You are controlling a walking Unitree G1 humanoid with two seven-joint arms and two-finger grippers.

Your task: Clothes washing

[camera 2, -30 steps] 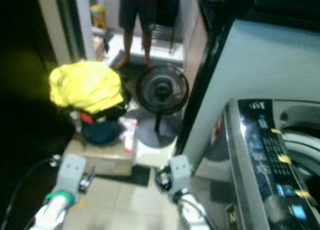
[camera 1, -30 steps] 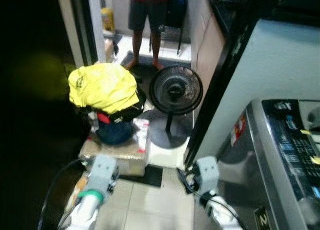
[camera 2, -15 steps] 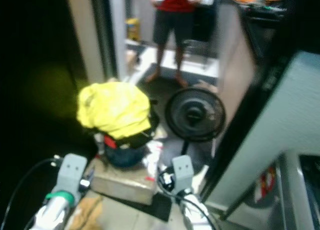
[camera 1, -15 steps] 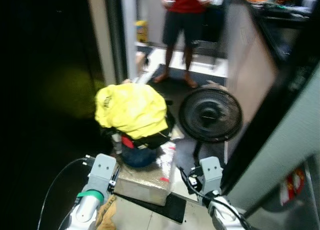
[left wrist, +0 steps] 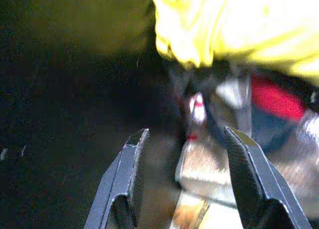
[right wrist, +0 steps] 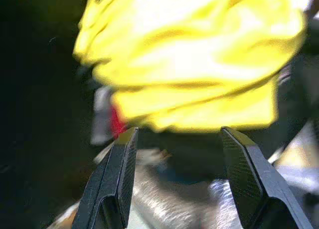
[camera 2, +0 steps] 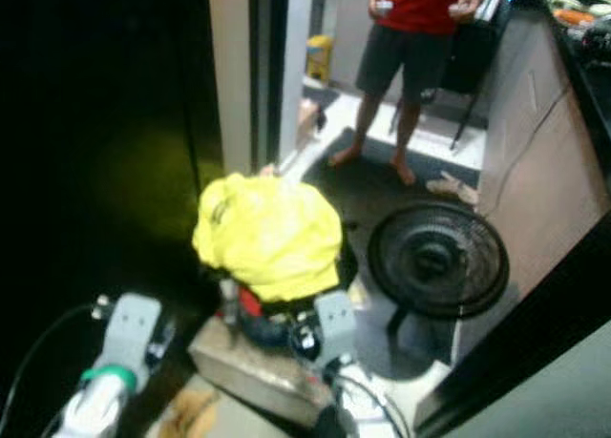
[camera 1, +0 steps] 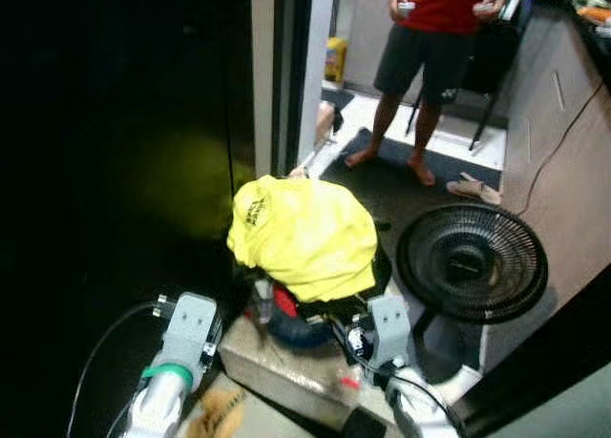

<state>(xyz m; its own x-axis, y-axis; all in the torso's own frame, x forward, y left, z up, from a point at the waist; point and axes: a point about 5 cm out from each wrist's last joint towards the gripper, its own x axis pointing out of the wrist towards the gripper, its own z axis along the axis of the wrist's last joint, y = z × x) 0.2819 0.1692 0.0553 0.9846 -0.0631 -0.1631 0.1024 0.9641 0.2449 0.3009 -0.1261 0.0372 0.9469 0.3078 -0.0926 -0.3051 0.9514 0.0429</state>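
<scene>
Down at the middle of the head views sits one heap of laundry, topped by a single bright yellow garment with dark and red cloth bunched under it; the heap rests on one pale box on the floor, lower centre of the frame; beside it, toward the right of the frame, stands one black fan, its round grille facing the camera, near the heap but apart from it.

Two silver arms rise from the bottom edge; one left arm at the lower left, its grey wrist block with a green band, and one right arm at lower centre, just in front of the box; the grippers themselves I read from the wrist views; the left gripper has its two black fingers spread wide with nothing between them, pointing at the left edge of the heap where the yellow cloth hangs over something red; the right gripper also stands wide apart and empty, its two fingers framing the underside of the yellow garment, which is near but not touched.

One person stands at the top of the frame, centre-right, in a red top and dark shorts, barefoot on a dark mat; one pair of pale slippers lies just right of the feet; one yellow container stands on the floor further back, upper centre; the whole left of the frame is dark, and I cannot make out what is there.
</scene>
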